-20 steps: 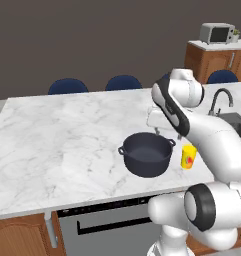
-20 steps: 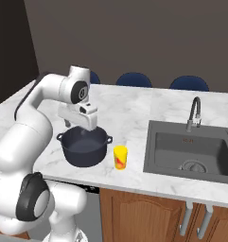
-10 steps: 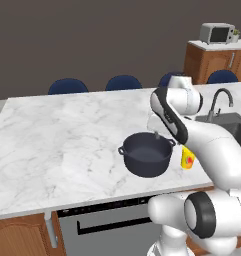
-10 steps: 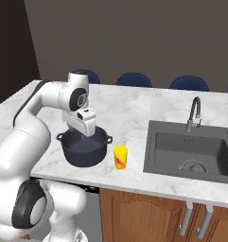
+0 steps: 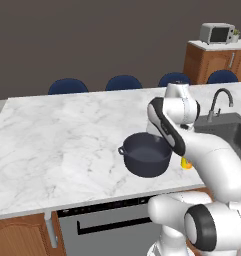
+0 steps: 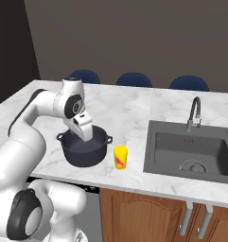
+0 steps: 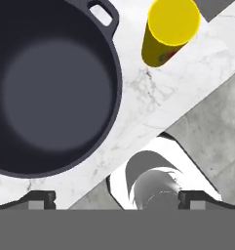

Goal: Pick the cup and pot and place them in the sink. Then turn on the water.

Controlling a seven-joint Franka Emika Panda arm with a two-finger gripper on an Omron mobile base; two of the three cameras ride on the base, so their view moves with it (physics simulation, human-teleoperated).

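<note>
The dark navy pot stands near the counter's front edge, also seen in the left base view as pot and in the hand view as pot. Just to its right stands the small yellow cup, upright; cup has a red-orange mark, and cup is mostly hidden by my arm in the left base view. My gripper hangs open just over the pot's rim on the cup side, holding nothing; in the hand view the gripper looks down beside the pot. The sink lies to the right, and no water falls from its faucet.
The marble counter stretches wide to the left of the pot. Blue chair backs line its far side. A microwave sits on a wooden cabinet at the back right. The counter's front edge runs close to the pot and cup.
The hand has come down from above the pot's far side to just over its rim. The jaws stayed open. Pot and cup have not moved.
</note>
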